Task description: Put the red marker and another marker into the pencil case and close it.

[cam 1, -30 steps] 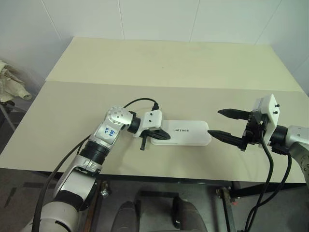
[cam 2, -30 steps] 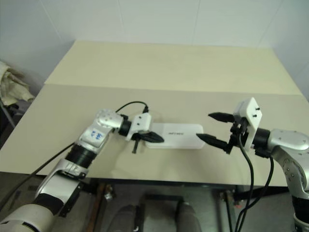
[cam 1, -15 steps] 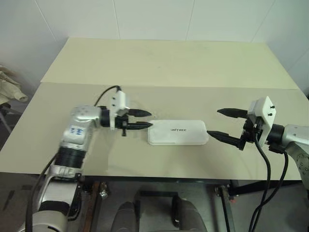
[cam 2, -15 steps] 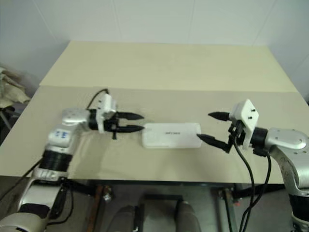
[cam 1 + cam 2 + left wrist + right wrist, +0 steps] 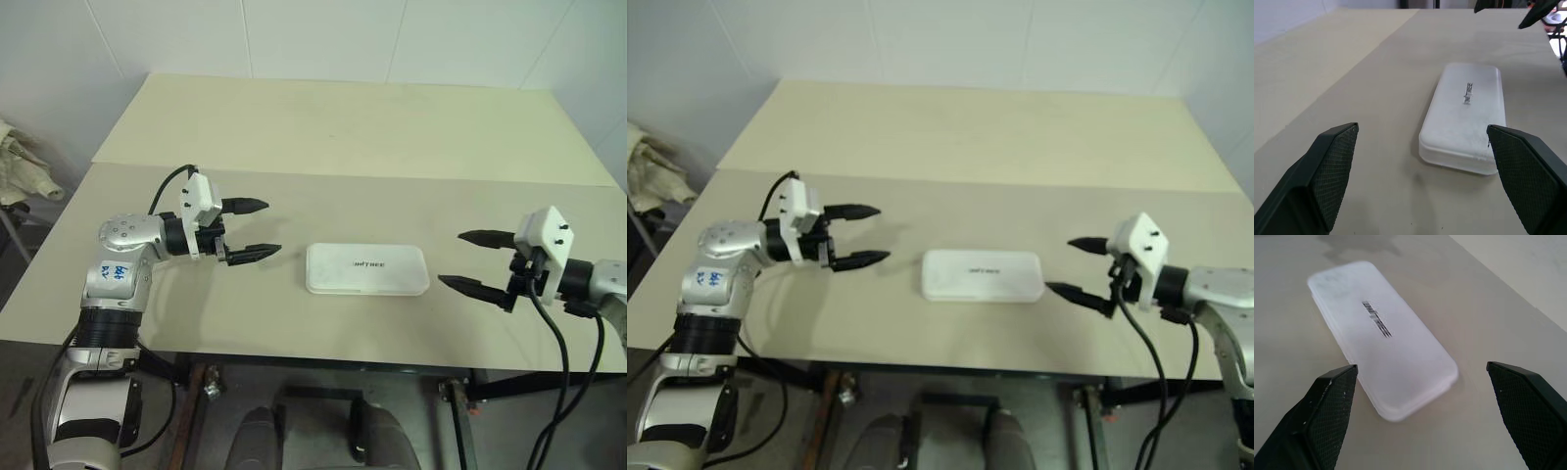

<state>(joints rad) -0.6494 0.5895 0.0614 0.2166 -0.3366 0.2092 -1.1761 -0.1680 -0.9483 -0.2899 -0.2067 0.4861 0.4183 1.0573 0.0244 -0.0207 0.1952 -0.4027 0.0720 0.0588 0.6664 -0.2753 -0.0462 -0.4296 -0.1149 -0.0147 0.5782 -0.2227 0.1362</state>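
Observation:
The white pencil case (image 5: pixel 366 268) lies shut and flat on the table, dark lettering on its lid. My left gripper (image 5: pixel 269 227) hovers open a short way off its left end, fingers pointing at it, with nothing between them. My right gripper (image 5: pixel 453 258) stands open just off the case's right end, also empty. In the left wrist view the pencil case (image 5: pixel 1464 117) lies ahead between my fingers, and in the right wrist view the pencil case (image 5: pixel 1383 338) does the same. The red marker and the other marker are hidden.
The beige table (image 5: pixel 343 127) stretches wide behind the case, with a seam across it. Its front edge runs close below both grippers. A crumpled pale cloth (image 5: pixel 24 166) sits off the table's left side. White tiled wall stands behind.
My left gripper, shut at the case's left end a second ago, has opened and drawn back to the left. My right gripper has pulled slightly right, still open.

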